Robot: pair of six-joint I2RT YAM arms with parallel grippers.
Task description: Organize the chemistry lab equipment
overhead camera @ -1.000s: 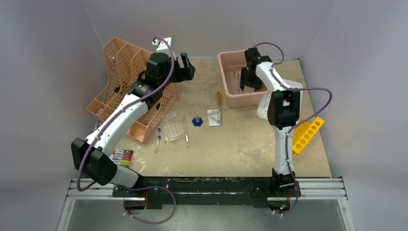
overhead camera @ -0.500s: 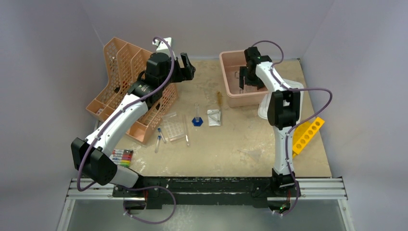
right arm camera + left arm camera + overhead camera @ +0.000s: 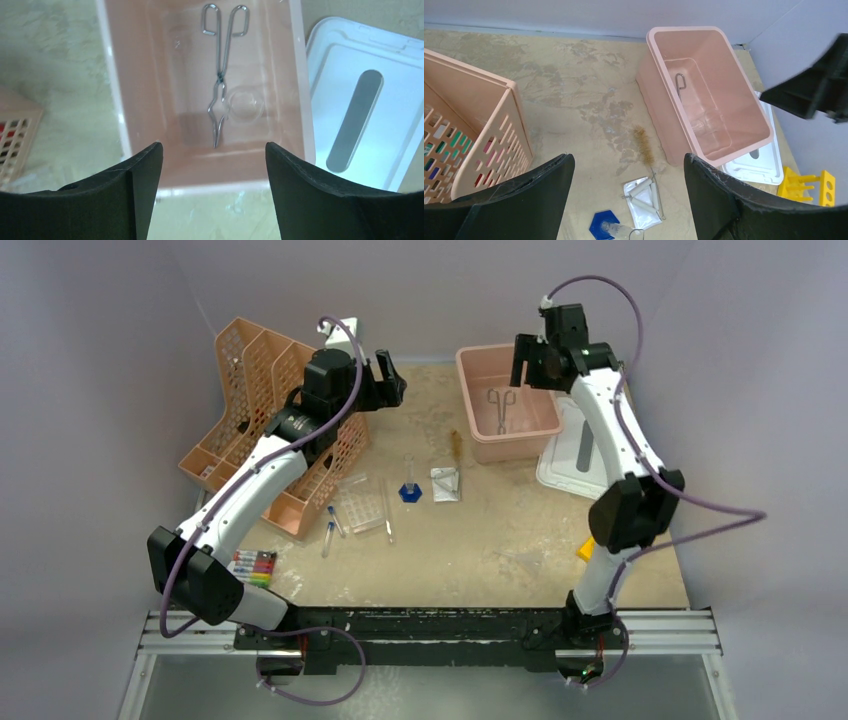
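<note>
The metal forceps (image 3: 498,408) lie in the pink bin (image 3: 470,435). They show from above in the right wrist view (image 3: 222,75), next to a clear dish (image 3: 242,104). My right gripper (image 3: 530,360) hangs open and empty above the bin's far edge (image 3: 212,146). My left gripper (image 3: 385,375) is open and empty, held high beside the orange organiser (image 3: 628,157). The flask with a blue base (image 3: 408,490), the clear tube rack (image 3: 360,508), the blue-capped tubes (image 3: 330,530) and a glass rod (image 3: 387,515) lie mid-table.
A brush (image 3: 456,445) and a small clear packet (image 3: 446,483) lie left of the bin. A white lid (image 3: 580,450) lies right of it. The orange organiser (image 3: 260,410) stands at back left, with the markers (image 3: 252,566) near the front. My right arm mostly hides the yellow rack (image 3: 587,548).
My right gripper has risen out of the pink bin and drawn back, leaving the forceps in view. Its elbow has swung right over the yellow rack. The left arm has not moved.
</note>
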